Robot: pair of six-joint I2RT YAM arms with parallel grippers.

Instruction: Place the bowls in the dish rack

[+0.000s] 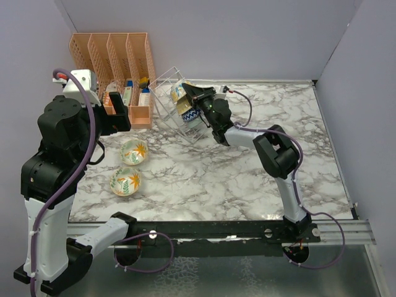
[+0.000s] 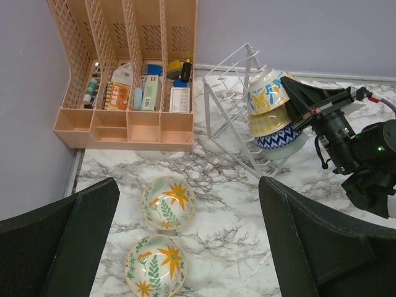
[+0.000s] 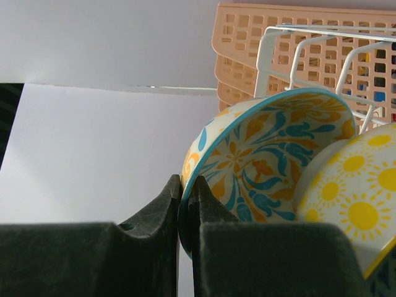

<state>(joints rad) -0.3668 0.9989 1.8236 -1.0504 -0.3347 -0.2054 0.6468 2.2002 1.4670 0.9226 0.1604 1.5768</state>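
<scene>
Two cream bowls with orange flowers sit on the marble table at the left, one (image 1: 134, 151) (image 2: 168, 203) behind the other (image 1: 125, 182) (image 2: 155, 266). The wire dish rack (image 1: 162, 104) (image 2: 230, 93) stands tilted at the back. It holds a yellow sun bowl (image 2: 270, 120) (image 3: 362, 204), a blue zigzag bowl (image 2: 281, 140) and a teal bowl (image 2: 296, 148). My right gripper (image 1: 193, 98) (image 3: 184, 192) is shut on the rim of a cream bowl with blue and orange flowers (image 3: 272, 154) (image 2: 267, 91) at the top of the rack. My left gripper (image 1: 117, 112) (image 2: 189, 241) is open and empty, high above the two table bowls.
An orange plastic slotted organizer (image 1: 114, 62) (image 2: 130, 80) with small items stands at the back left corner, just left of the rack. Walls close the left, back and right sides. The right arm (image 1: 275, 148) stretches across the middle of the table.
</scene>
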